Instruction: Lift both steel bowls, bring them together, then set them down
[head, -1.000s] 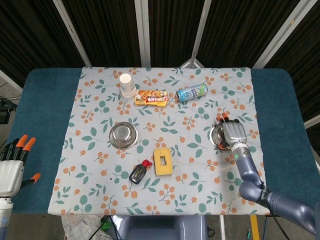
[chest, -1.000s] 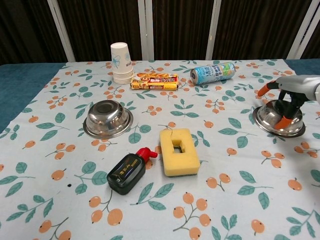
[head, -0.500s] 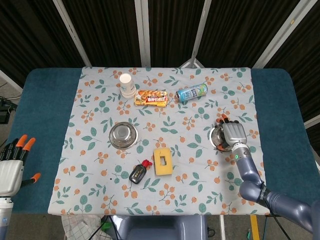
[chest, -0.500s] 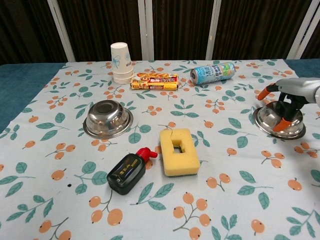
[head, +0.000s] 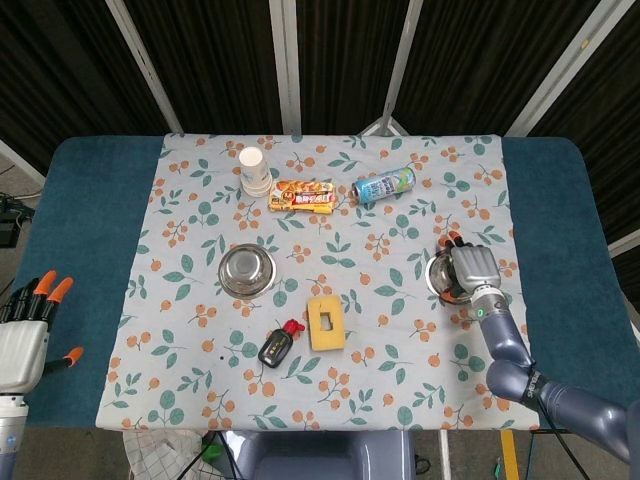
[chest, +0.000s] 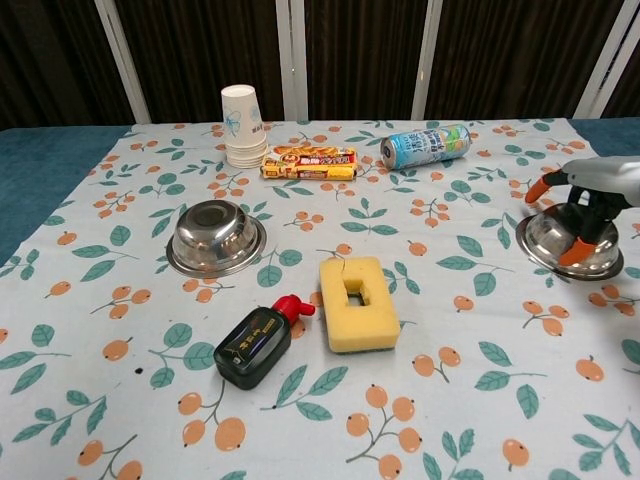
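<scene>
One steel bowl (head: 247, 269) (chest: 215, 236) stands on the floral cloth left of centre, with no hand near it. The other steel bowl (head: 441, 279) (chest: 556, 244) is at the right edge of the cloth. My right hand (head: 473, 267) (chest: 590, 190) is over this bowl and straddles its upturned dome, orange fingertips (chest: 575, 250) reaching down outside it. The bowl looks to be still on the cloth or barely off it. My left hand (head: 25, 332) hangs off the table at the lower left of the head view, fingers apart and holding nothing; the chest view does not show it.
A stack of paper cups (head: 255, 170) (chest: 241, 125), a snack pack (head: 302, 196) (chest: 308, 162) and a lying can (head: 385, 185) (chest: 425, 146) line the back. A yellow sponge (head: 326, 323) (chest: 357, 303) and a black bottle (head: 277, 344) (chest: 258, 342) lie between the bowls, toward the front.
My right hand and the right bowl have shifted together slightly to the right and toward the front. The left hand and left bowl have stayed put.
</scene>
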